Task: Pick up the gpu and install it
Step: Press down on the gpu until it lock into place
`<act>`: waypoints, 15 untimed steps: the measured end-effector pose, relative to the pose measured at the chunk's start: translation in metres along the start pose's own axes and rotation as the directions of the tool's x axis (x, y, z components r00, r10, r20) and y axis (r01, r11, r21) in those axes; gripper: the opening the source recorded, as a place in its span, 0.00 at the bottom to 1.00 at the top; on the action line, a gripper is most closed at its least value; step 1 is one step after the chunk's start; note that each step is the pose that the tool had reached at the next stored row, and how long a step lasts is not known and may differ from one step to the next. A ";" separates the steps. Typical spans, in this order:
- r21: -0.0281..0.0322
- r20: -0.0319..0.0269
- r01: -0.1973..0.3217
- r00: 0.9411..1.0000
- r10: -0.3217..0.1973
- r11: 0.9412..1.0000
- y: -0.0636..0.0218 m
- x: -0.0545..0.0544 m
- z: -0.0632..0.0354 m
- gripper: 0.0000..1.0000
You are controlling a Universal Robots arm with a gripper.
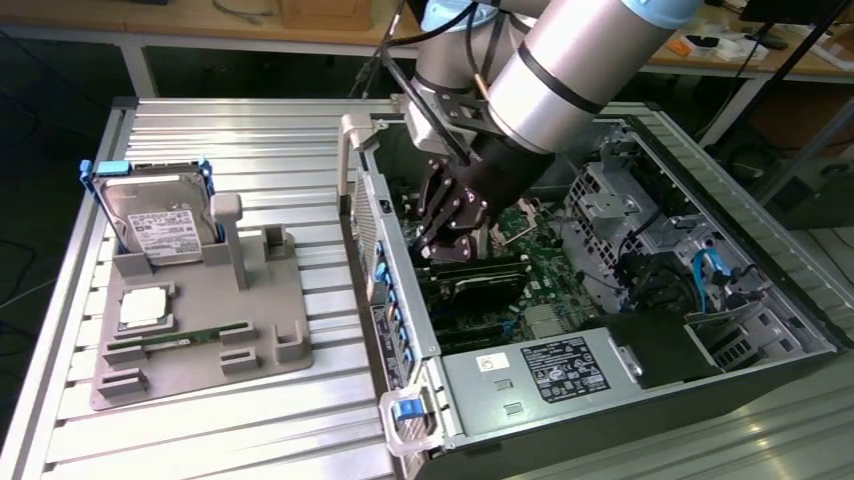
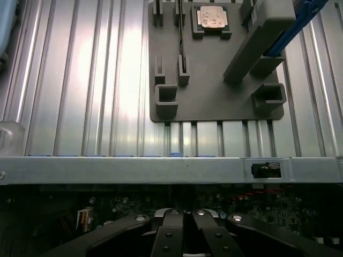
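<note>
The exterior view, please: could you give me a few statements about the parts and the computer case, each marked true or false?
1. The tool is inside the open computer case. True.
2. The gpu lies on the grey holder. False: it is in the case, under the tool.
3. The hard drive stands upright in the holder. True.
4. The hard drive sits inside the case. False: it is outside, toward the exterior view's left.
5. A square chip rests on the holder. True.

gpu [image 1: 470, 279]: dark, black cooler | holder tray [image 1: 200, 340]: grey | table [image 1: 200, 420]: ribbed silver
</note>
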State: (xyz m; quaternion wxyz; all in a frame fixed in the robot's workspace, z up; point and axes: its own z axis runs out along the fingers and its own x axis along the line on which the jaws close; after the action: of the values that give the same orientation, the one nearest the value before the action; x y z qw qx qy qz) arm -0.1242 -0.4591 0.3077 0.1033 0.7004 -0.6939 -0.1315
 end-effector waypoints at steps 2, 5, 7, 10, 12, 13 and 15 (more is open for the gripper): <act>0.000 0.000 0.000 1.000 0.000 1.000 0.0000 0.000 0.0000 0.11; 0.000 0.000 0.000 1.000 0.000 1.000 0.0000 0.000 0.0000 0.11; 0.001 0.000 0.000 1.000 0.000 1.000 0.0007 0.000 0.0001 0.11; 0.028 -0.001 0.001 1.000 -0.001 1.000 0.0063 0.000 0.0021 0.11; 0.050 -0.001 0.002 1.000 -0.002 0.999 0.0096 -0.001 0.0033 0.11; 0.060 -0.001 0.002 1.000 -0.002 0.998 0.0105 -0.001 0.0037 0.11; 0.081 -0.001 0.003 1.000 -0.003 0.997 0.0127 -0.001 0.0048 0.11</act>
State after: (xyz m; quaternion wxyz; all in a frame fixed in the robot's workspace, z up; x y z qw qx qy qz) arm -0.1378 -0.4583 0.3073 0.0752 0.7051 -0.6975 -0.1030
